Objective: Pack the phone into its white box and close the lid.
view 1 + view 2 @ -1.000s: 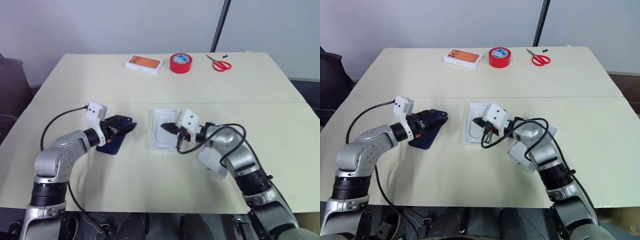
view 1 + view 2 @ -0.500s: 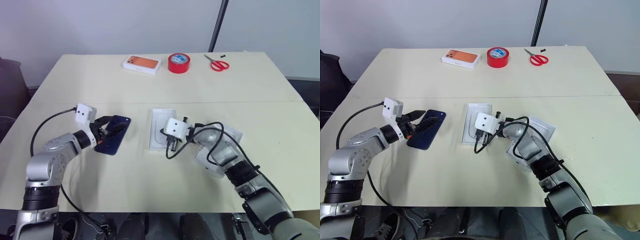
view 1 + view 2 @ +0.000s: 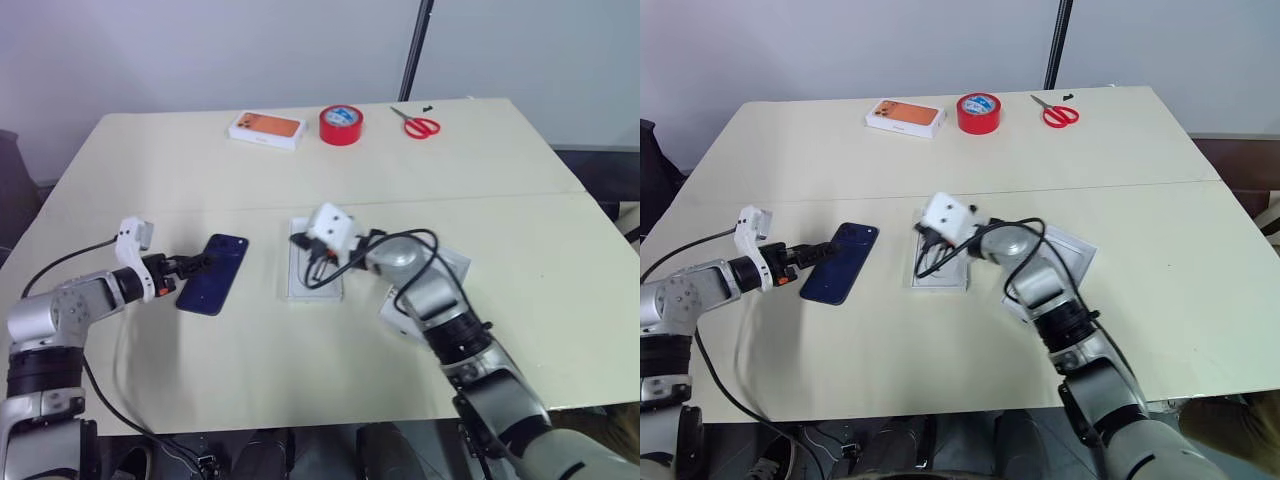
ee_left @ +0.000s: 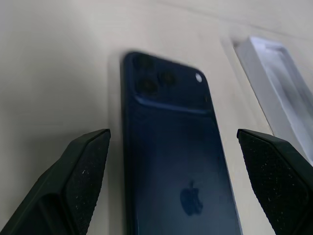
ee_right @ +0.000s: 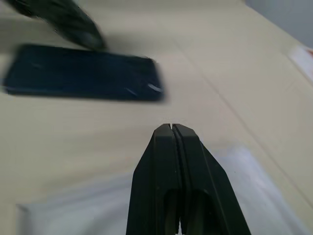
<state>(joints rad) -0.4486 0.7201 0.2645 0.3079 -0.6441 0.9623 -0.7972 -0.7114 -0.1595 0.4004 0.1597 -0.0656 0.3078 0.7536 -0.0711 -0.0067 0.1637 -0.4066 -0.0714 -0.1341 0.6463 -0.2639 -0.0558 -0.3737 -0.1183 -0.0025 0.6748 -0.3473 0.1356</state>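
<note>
The dark blue phone lies flat on the table, back up, its camera cluster at the far end. My left gripper is open at the phone's left edge, one finger on each side of it in the left wrist view. I cannot tell whether they touch. The white box lies just right of the phone. My right gripper hangs over its far end, shut and holding nothing. The white lid lies further right, partly hidden under my right forearm.
At the table's far edge lie a white box with an orange phone picture, a red tape roll and red scissors. A black pole rises behind the table.
The whole view has shifted. My left gripper has drawn back to the left off the phone, which now lies flat. My right gripper has swung left over the white box.
</note>
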